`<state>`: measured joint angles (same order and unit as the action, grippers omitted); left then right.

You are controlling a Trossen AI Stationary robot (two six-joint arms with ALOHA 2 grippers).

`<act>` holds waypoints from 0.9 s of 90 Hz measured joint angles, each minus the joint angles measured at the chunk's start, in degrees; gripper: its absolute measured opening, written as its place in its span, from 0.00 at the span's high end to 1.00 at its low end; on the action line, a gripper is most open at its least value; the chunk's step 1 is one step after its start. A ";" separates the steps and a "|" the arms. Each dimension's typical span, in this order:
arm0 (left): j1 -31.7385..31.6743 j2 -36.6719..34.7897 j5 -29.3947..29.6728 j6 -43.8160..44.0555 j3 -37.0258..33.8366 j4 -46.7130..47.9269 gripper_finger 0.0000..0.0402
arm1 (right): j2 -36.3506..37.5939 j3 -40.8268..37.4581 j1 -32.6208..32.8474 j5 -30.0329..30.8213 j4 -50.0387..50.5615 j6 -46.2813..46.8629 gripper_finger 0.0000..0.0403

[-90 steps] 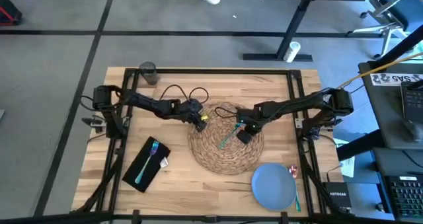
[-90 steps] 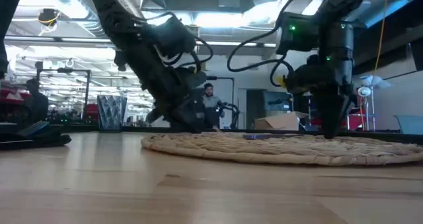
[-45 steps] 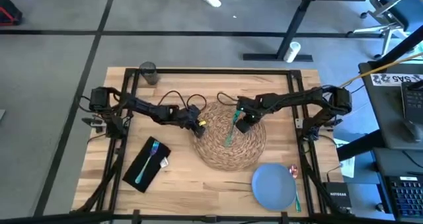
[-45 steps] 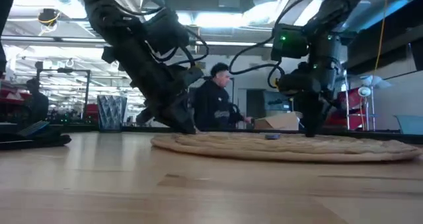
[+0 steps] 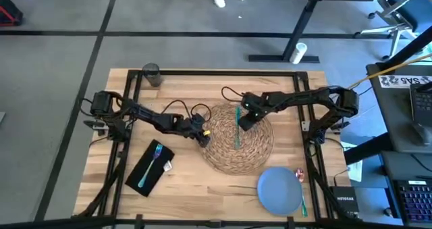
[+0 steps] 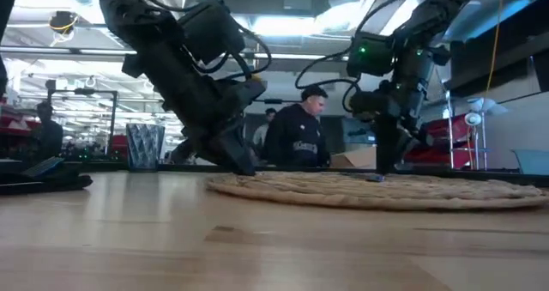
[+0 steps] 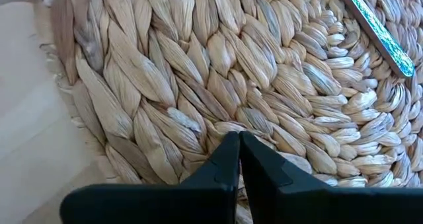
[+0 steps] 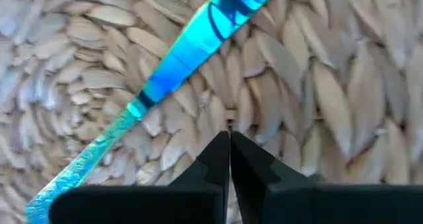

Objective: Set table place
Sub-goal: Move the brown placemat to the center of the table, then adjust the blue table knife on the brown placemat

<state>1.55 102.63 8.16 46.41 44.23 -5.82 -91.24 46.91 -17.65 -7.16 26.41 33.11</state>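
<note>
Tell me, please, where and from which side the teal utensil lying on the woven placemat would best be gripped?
The teal utensil lies flat on the placemat, a thin, narrow strip. Probably best: come straight down from above and close the fingers across its narrow width near mid-length, since a side approach would catch the straw weave. The right gripper, shut, sits beside it; the left gripper is shut at the mat's edge.

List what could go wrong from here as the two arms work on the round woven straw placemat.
The left gripper, shut, presses on the round woven straw placemat at its edge, and the right gripper, shut, on its far part; uneven pulls could buckle or twist it. The loose iridescent teal cutlery piece lying on the mat could slide off.
</note>
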 joint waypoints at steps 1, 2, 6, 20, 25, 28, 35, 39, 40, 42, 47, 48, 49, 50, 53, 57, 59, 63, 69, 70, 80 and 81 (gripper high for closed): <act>-0.01 0.00 0.00 0.01 -0.01 0.00 1.00 | 0.00 0.04 0.00 -0.04 -0.04 0.28 1.00; -0.03 0.00 0.00 0.01 -0.02 0.00 1.00 | 0.00 0.09 0.00 -0.11 -0.04 0.61 1.00; -0.03 0.00 0.01 0.03 -0.02 -0.01 1.00 | 0.00 0.51 -0.01 -0.77 0.51 1.98 1.00; -0.03 0.00 0.04 -0.13 -0.04 -0.02 1.00 | 0.00 3.45 0.03 -3.92 1.56 5.15 0.96; -0.03 0.00 0.06 -0.36 -0.04 -0.02 1.00 | 0.00 4.59 0.04 -5.12 1.59 6.08 0.93; -0.03 0.00 0.07 -0.57 -0.04 -0.02 1.00 | 0.00 5.20 0.13 -5.52 1.53 6.95 0.91; -0.03 0.00 0.07 -1.18 -0.04 -0.02 1.00 | 0.00 5.99 0.48 -5.53 1.52 8.92 0.86; -0.04 0.00 0.09 -1.37 -0.07 -0.02 1.00 | 0.00 6.08 0.60 -5.55 1.52 10.33 0.83; -0.05 0.00 0.09 -1.39 -0.07 -0.02 1.00 | 0.00 6.08 0.73 -5.56 1.51 10.73 0.82; -0.05 0.00 0.09 -1.40 -0.07 -0.02 1.00 | 0.00 6.08 0.96 -5.54 1.53 11.67 0.81; -0.05 0.00 0.09 -1.66 -0.07 -0.02 1.00 | 0.00 6.08 1.56 -5.03 1.53 13.56 0.79; -0.05 0.00 0.09 -1.70 -0.07 -0.02 1.00 | 0.00 6.08 1.72 -4.78 1.53 14.00 0.78; -0.05 0.00 0.09 -1.76 -0.07 -0.02 1.00 | 0.00 6.08 1.88 -4.55 1.53 14.43 0.78; -0.05 0.00 0.10 -1.79 -0.07 -0.02 1.00 | 0.00 6.08 2.05 -4.39 1.51 14.80 0.78; -0.12 0.00 0.09 -1.81 -0.07 -0.03 1.00 | 0.00 6.08 2.58 -3.86 1.34 16.01 0.77; -0.26 0.00 0.05 -1.81 -0.07 -0.02 1.00 | 0.00 6.08 3.22 -3.09 0.79 17.38 0.77; -0.38 0.00 -0.01 -1.81 -0.07 -0.02 1.00 | 0.00 6.08 3.53 -2.81 0.49 17.97 0.77; -0.68 0.00 -0.27 -1.82 -0.07 -0.02 1.00 | 0.00 6.08 4.13 -2.28 0.02 19.42 0.77; -0.90 0.00 -0.47 -1.82 -0.09 -0.03 1.00 | -0.25 6.08 5.19 -0.86 -0.06 21.25 0.77; -0.96 0.00 -0.46 -1.83 -0.09 -0.03 1.00 | -0.33 6.08 5.37 -0.68 -0.06 21.62 0.77; -1.38 0.00 -0.50 -1.87 -0.09 -0.07 1.00 | -1.56 6.06 6.80 0.58 0.02 23.90 0.77; -1.38 0.00 -0.50 -1.91 -0.09 -0.07 1.00 | -1.71 6.06 6.96 0.71 -0.05 24.14 0.77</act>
<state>0.16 102.63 7.66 44.50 44.14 -5.89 -92.95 52.97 -10.69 -6.45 26.36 57.25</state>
